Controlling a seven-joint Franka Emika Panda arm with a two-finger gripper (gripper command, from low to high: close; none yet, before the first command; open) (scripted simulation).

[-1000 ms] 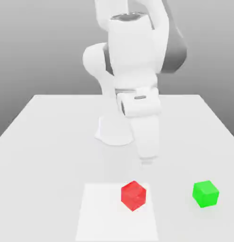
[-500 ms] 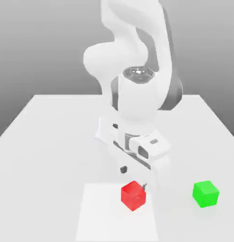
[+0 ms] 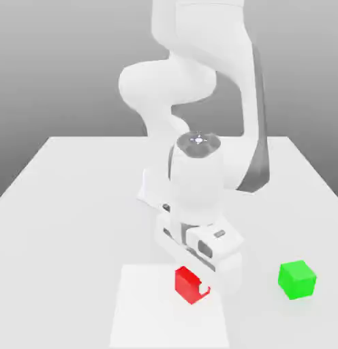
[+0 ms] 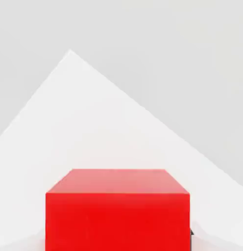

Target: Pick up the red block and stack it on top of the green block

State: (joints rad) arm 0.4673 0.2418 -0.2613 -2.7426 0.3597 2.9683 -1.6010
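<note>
in the exterior view we see the red block (image 3: 188,286) in the lower middle of the frame, over the upper right part of a white square (image 3: 165,317) that lies on the pale worktop (image 3: 69,225). we have the gripper (image 3: 193,285) right down at the block, its fingers (image 3: 204,288) closed in and clamped on the red sides; one of them covers part of the block at the exterior view's right. the white hand (image 3: 202,252) hides some of the block's upper part.

we find the green block (image 3: 297,279) at the lower right of the frame, on the worktop, well apart from the red one and off the white square. the white arm (image 3: 199,174) comes down from the upper middle of the frame to the hand. in the hand view we look closely at the red block, with a corner of the white square beyond it.
</note>
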